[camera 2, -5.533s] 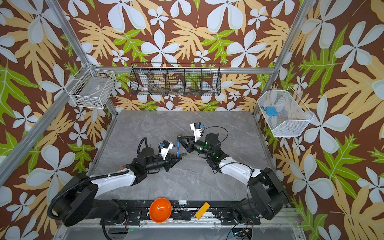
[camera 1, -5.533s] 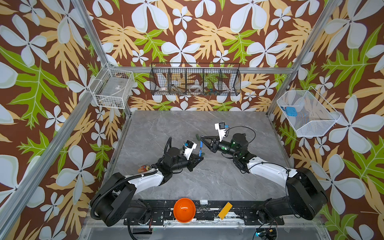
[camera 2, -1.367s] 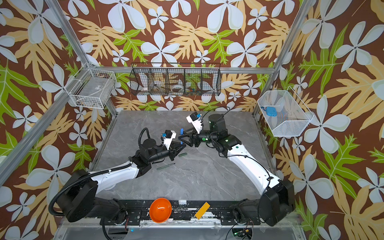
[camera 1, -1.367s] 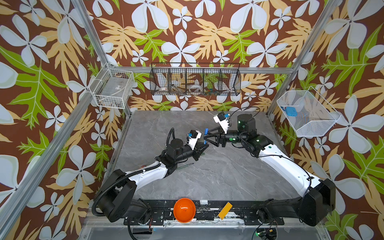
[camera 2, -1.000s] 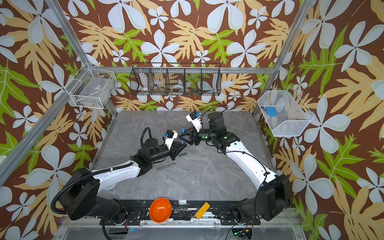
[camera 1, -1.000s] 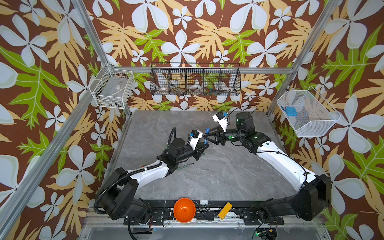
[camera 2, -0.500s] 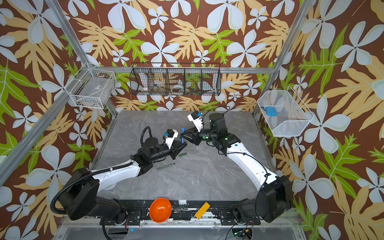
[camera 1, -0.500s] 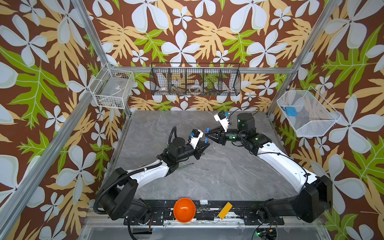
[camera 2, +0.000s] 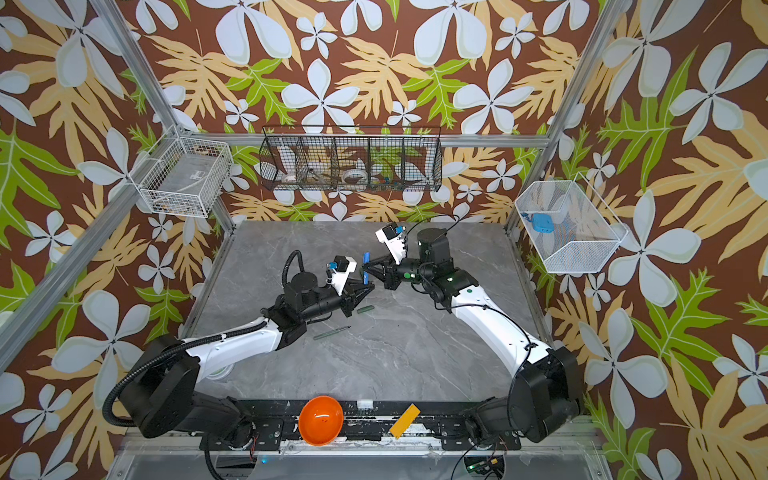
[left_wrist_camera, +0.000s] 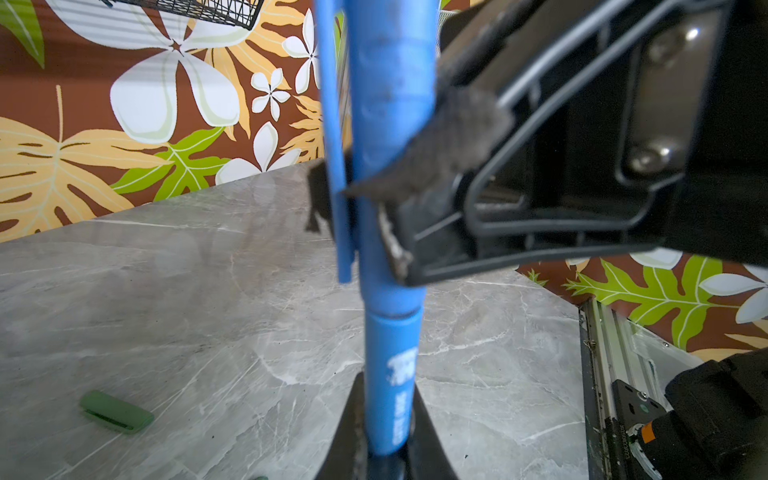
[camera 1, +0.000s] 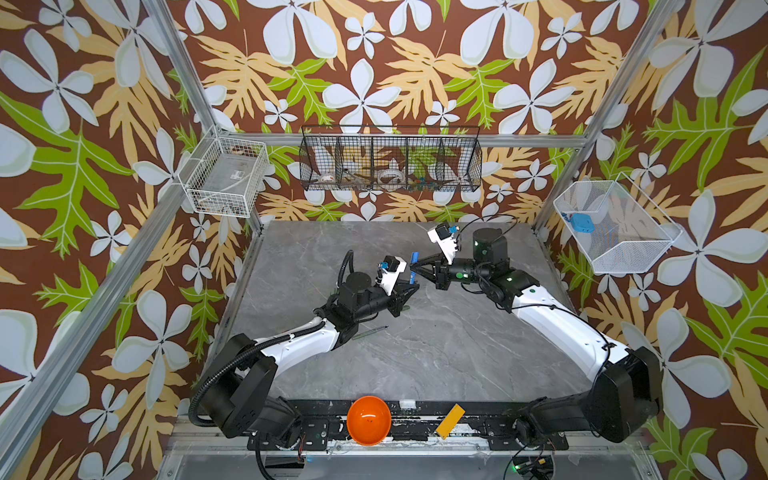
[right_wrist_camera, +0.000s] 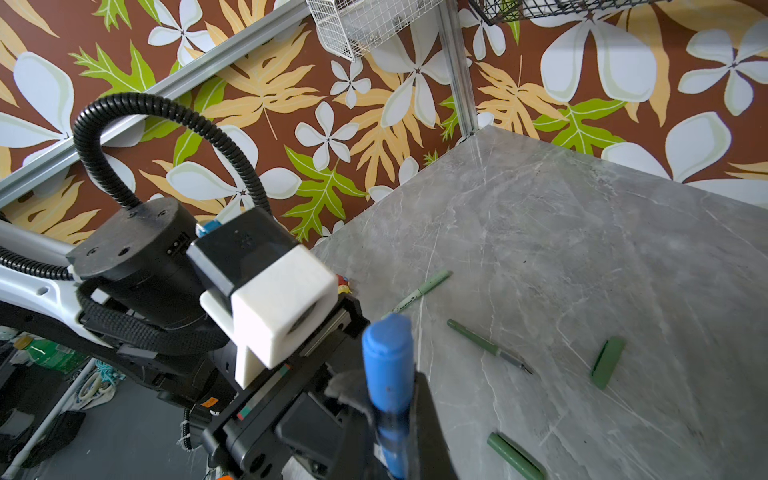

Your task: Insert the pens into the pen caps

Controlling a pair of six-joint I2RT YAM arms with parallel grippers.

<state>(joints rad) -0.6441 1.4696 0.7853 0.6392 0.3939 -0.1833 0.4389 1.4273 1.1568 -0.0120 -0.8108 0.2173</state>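
A blue pen [left_wrist_camera: 390,395] stands upright above the middle of the table [camera 1: 436,345], its upper end inside a blue pen cap [left_wrist_camera: 390,104]. My left gripper [left_wrist_camera: 386,440] is shut on the pen's barrel from the left. My right gripper [right_wrist_camera: 392,415] is shut on the blue cap [right_wrist_camera: 388,361]. In both top views the two grippers meet tip to tip, the left gripper [camera 1: 411,286] just under the right gripper [camera 1: 415,266]. On the table lie a dark green pen [right_wrist_camera: 486,345], a pale green pen [right_wrist_camera: 419,291] and a dark green cap [right_wrist_camera: 606,361].
A further dark green tube [right_wrist_camera: 515,455] lies partly cut off in the right wrist view. An orange bowl [camera 1: 369,419] and a yellow piece [camera 1: 451,419] sit on the front rail. Wire baskets [camera 1: 390,160] hang on the walls.
My right gripper's jaws have closed onto the blue cap over the last second. The left gripper has kept its hold on the blue pen and moved up and sideways.
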